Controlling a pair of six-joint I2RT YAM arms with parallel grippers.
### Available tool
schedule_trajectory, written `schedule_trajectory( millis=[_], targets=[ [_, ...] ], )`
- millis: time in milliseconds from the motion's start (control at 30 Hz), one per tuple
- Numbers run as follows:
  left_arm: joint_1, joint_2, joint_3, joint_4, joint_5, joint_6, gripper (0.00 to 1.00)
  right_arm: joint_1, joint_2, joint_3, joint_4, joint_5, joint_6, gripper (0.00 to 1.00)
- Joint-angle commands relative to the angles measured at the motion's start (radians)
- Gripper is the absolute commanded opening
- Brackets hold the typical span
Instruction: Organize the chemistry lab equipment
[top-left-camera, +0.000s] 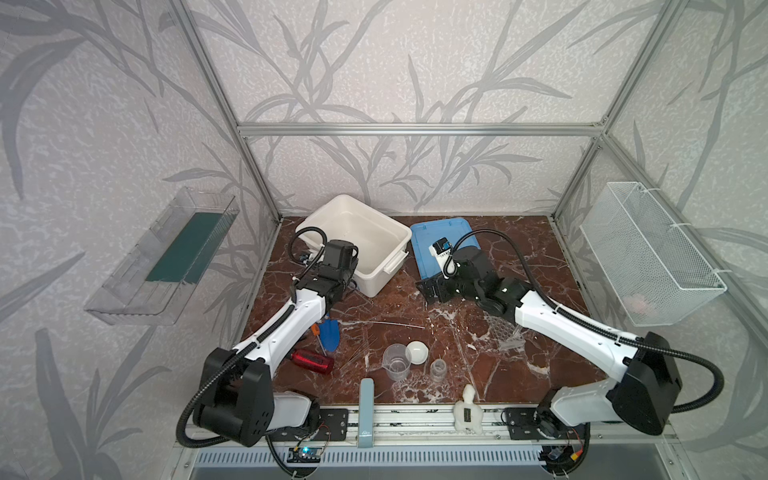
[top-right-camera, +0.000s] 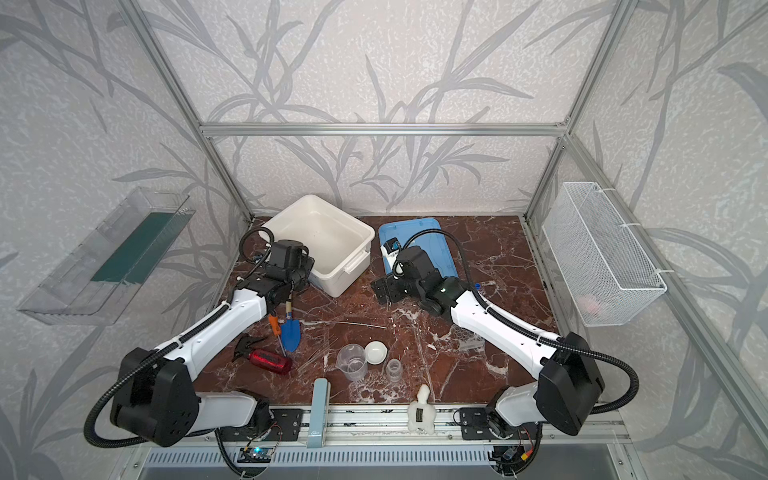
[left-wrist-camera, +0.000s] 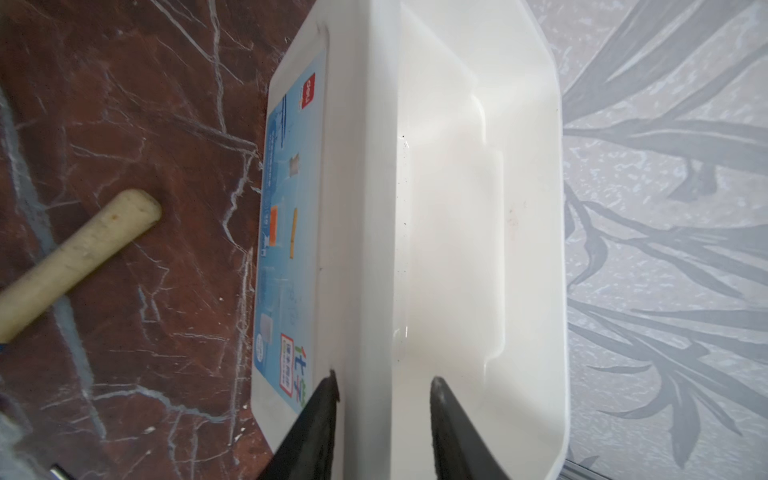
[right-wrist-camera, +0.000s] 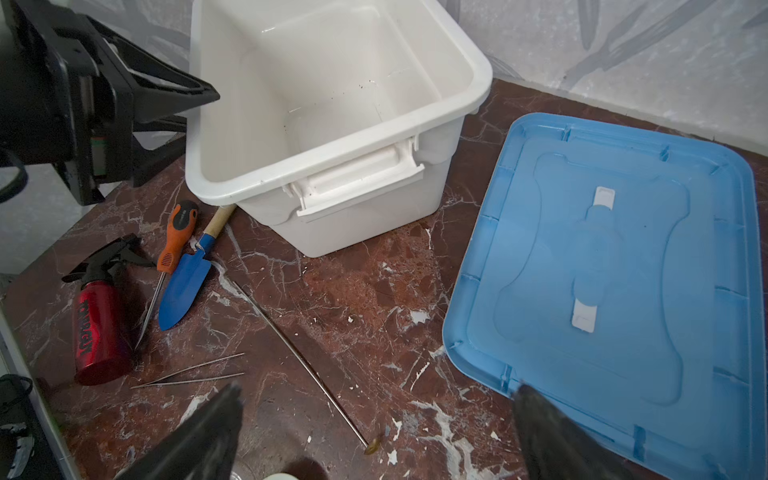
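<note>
Front edge: a smaller clear cup (top-left-camera: 438, 370) and a spouted beaker (top-left-camera: 397, 362) stand upright on the worktop (top-left-camera: 540, 257), near each other but apart.
Dish: a white round dish (top-left-camera: 417, 352) sits just behind the beaker, right beside it; whether they touch I cannot tell.
Rods: thin glass rods (right-wrist-camera: 199, 379) lie flat to the left of the beaker, between it and a red spray bottle (top-left-camera: 312, 360) that lies on its side.
Rack: the perforated rack (top-left-camera: 505, 334) lies on the right of the worktop, partly hidden under the right arm.
Other tools: a blue trowel (top-left-camera: 331, 336) and an orange-handled screwdriver (right-wrist-camera: 178, 232) lie side by side behind the bottle.
Long rod: a long thin rod (right-wrist-camera: 299, 363) lies alone mid-worktop, apart from the others.
Right claw: the right claw (right-wrist-camera: 374, 436) hovers above the middle of the worktop, jaws spread wide with nothing between them.
Left claw: the left claw (left-wrist-camera: 384, 415) has its jaws partly apart, straddling the bin's rim, the inner finger clear of the wall.
Bin: the white bin (right-wrist-camera: 374, 232) stands open-topped at the back left.
Lid: the blue lid (right-wrist-camera: 602, 257) lies flat to the right of the bin, apart from it.
</note>
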Motion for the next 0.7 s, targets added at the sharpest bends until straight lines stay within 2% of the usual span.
schedule_trajectory(
  millis=[0,267,400,533,667],
  targets=[
    [-0.030,-0.031,-0.021,0.040,0.002,-0.028,0.48,0.006,0.002,-0.004,-0.001,0.015,0.000,0.99],
    [-0.076,0.063,0.067,0.085,0.072,-0.010,0.51,0.006,0.008,-0.003,-0.003,0.015,0.001,0.99],
    [-0.104,0.152,0.136,0.105,0.092,0.003,0.53,0.006,0.001,0.000,-0.012,0.028,-0.011,0.99],
    [-0.107,0.247,0.229,0.068,0.159,0.017,0.55,0.006,-0.007,-0.003,-0.017,0.035,-0.014,0.99],
    [-0.109,0.242,0.230,0.055,0.158,0.034,0.59,0.006,-0.012,-0.004,-0.022,0.046,-0.022,0.99]
  ],
)
